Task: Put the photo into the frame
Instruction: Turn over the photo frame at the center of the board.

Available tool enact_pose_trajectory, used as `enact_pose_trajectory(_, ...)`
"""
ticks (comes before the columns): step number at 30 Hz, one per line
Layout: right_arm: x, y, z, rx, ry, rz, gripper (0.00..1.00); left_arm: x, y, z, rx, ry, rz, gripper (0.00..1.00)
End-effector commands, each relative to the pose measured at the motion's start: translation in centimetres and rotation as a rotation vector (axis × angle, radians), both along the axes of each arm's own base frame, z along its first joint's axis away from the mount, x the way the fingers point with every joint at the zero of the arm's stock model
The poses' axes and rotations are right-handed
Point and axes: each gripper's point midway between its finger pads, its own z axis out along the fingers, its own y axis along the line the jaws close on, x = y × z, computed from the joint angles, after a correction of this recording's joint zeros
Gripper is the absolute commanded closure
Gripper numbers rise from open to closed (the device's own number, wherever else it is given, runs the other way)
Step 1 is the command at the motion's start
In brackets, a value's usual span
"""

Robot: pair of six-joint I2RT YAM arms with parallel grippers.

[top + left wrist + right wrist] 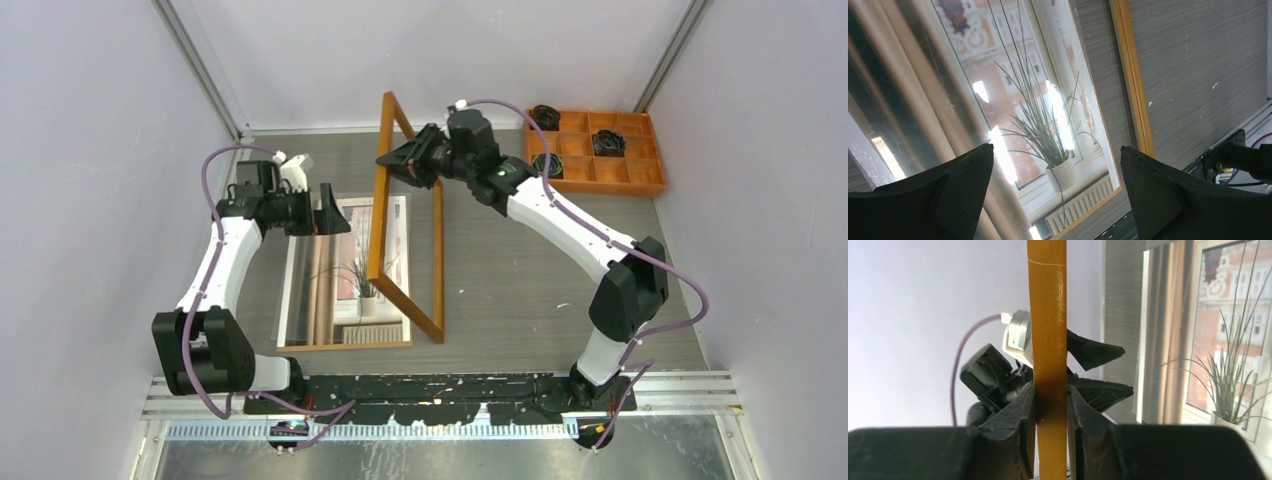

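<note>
Now | 1 photo (335,280) flat | 1 frame (378,210), right gripper (1050,400) clamps it | left gripper (1057,150) spread wide

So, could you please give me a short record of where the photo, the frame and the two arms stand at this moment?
photo: lies flat on the table, picture side up
frame: tilted up, one long side low beside the photo, the other raised above it
right gripper: fingers shut on the frame's raised side
left gripper: fingers open, holding nothing, above the photo
compartment tray: far right corner, apart from both arms
task state: photo not yet in the frame
</note>
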Motion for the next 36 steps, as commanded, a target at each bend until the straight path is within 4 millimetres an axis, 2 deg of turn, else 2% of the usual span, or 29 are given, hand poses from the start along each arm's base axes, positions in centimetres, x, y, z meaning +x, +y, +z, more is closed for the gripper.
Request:
enact_pose_trajectory(1,-0.6,-2.2,5.9,0.209,-0.023,0.045,0.99,0.6,-1.6,4.5,-0.043,-0.112,-0.028,0.00)
enact_pose_trajectory(2,-0.5,-2.7,5.5,0.199,-0.014,0.044,0.99,0.7,-1.9,5.1,-0.046,-0.123,-0.031,0.00)
enact_pose_trajectory(7,-0.8,-4.7,3.5,0.103,0.023,0.032,0.96,-0.1,-6.0,8.2,-0.072,-0.180,-0.123,0.01)
enact_pose_trajectory(12,-1.0,-6.8,2.8,0.079,0.040,0.005,0.94,-1.0,-10.0,10.7,-0.099,-0.221,-0.201,0.03)
enact_pose_trajectory(16,-1.1,-7.8,2.5,0.085,0.050,-0.006,0.94,-0.9,-12.2,12.1,-0.120,-0.221,-0.226,0.06)
enact_pose_trajectory(21,-0.9,-8.0,2.7,0.053,0.048,-0.009,0.93,-1.2,-14.5,12.9,-0.124,-0.224,-0.268,0.07)
enact_pose_trajectory(24,-0.8,-8.2,2.6,-0.019,0.041,-0.020,0.91,-1.6,-15.5,13.0,-0.138,-0.208,-0.283,0.07)
enact_pose_trajectory(28,-0.9,-8.2,1.9,-0.071,0.047,-0.033,0.80,-1.9,-16.0,13.2,-0.168,-0.191,-0.291,0.07)
enact_pose_trajectory(33,-1.1,-7.2,0.2,-0.096,0.082,-0.021,0.66,-2.1,-16.4,13.2,-0.189,-0.178,-0.297,0.08)
enact_pose_trajectory(36,-1.1,-6.5,-0.4,-0.102,0.090,-0.014,0.62,-2.2,-16.5,13.4,-0.197,-0.178,-0.301,0.08)
